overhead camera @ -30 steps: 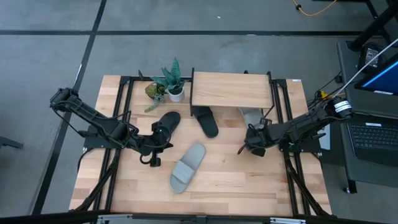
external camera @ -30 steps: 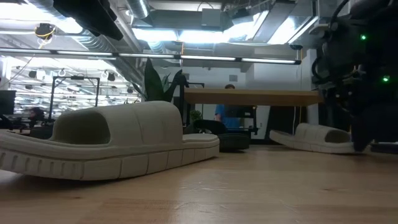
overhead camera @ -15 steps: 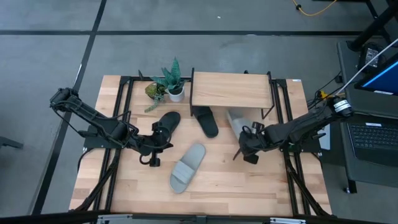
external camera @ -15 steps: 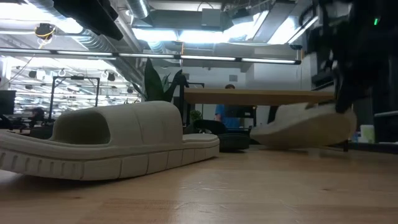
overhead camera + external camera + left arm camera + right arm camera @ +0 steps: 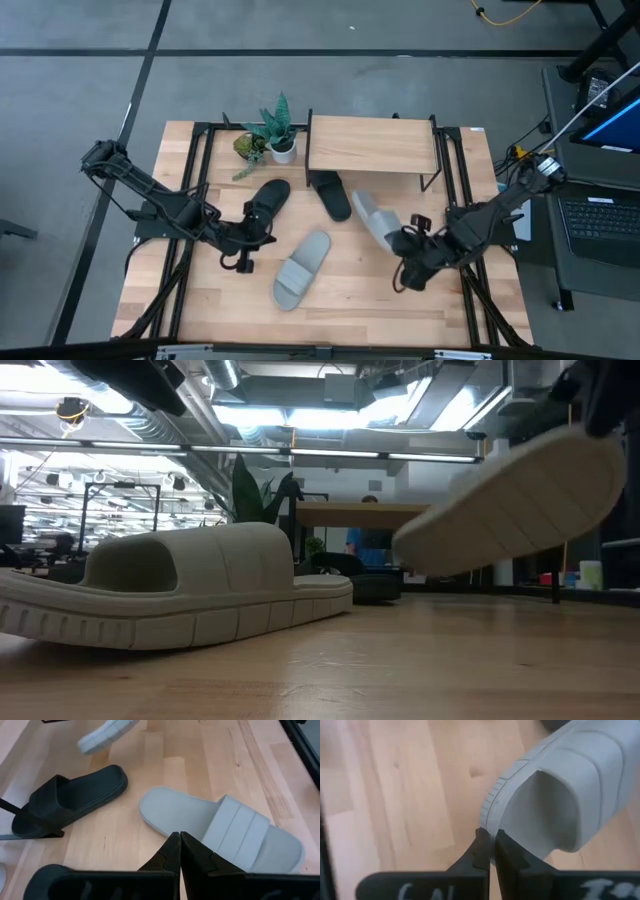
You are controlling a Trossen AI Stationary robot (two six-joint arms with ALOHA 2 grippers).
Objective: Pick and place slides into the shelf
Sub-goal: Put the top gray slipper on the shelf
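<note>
The right claw [image 5: 409, 243] pinches the edge of a light grey slide [image 5: 372, 217] and holds it tilted, clear of the surface [image 5: 350, 290], out in front of the shelf [image 5: 370, 145] toward the right edge. In the low view this raised slide [image 5: 520, 500] hangs at a slant with its ribbed sole showing. In the right wrist view the fingers [image 5: 485, 852] are pressed onto the slide's rim [image 5: 555, 795].

The left claw [image 5: 243, 238] hovers with its fingers pressed together and holding nothing, just beside a black slide [image 5: 268, 200] that lies flat left of the shelf. A second black slide [image 5: 334, 194] lies with one end under the shelf's front edge. The other light grey slide [image 5: 302, 269] lies flat near the middle of the surface. A small potted plant [image 5: 280, 128] stands by the shelf's left end at the far edge.
</note>
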